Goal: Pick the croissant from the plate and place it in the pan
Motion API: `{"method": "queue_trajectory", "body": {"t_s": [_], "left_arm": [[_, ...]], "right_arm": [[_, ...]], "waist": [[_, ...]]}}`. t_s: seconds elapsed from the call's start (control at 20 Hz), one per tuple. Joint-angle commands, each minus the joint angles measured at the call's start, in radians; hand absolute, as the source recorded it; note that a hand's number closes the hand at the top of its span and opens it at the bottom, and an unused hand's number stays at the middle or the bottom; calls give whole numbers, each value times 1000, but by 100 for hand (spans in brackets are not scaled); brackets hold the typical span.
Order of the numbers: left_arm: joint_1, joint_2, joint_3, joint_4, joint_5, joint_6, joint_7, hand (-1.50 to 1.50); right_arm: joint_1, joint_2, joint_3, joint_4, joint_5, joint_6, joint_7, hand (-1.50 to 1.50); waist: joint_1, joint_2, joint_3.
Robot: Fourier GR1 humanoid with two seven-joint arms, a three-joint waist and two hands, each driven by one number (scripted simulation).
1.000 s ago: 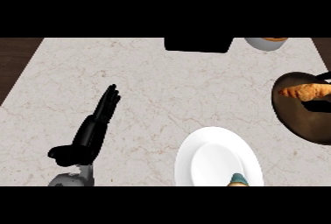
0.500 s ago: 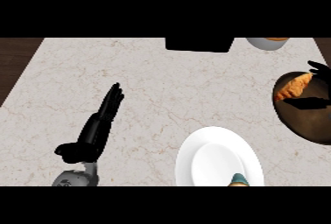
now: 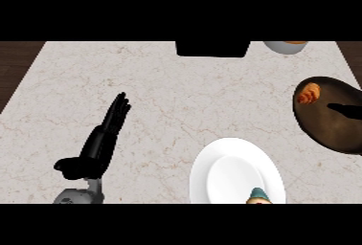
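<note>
Croissant in the pan, hand pulling back

Our right hand [image 3: 346,109], fingers too hidden to judge, had let go since a second earlier; the golden-brown flaky croissant [image 3: 308,93] lay inside the dark round pan [image 3: 332,131], the white oval plate [image 3: 233,174] bare, our left hand [image 3: 99,143] resting flat.

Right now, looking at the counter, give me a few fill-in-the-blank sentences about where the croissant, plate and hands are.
1. The croissant lies in the dark ____.
2. The white plate near the bottom edge holds no ____.
3. The left robot hand rests with its fingers ____.
4. The counter has a pale ____ pattern.

Missing words: pan; croissant; straight; marble
</note>
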Motion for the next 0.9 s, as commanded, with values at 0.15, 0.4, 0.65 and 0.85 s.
{"method": "queue_trajectory", "body": {"t_s": [0.15,0.4,0.65,0.85], "left_arm": [[2,9,23,-3,3,3,-21,0],[18,-4,0,-33,-17,22,19,0],[57,7,1,-6,-18,3,-29,0],[55,-5,2,-19,-20,16,-11,0]], "right_arm": [[109,-122,-62,51,-83,368,-98,-150],[209,-163,-49,44,-82,547,-211,-150],[294,-172,-25,13,-71,593,-303,-150],[310,-127,-10,-19,-79,527,-316,-150]], "waist": [[-19,-3,0],[-21,-5,1],[-23,-8,0],[-28,-14,-2]]}}
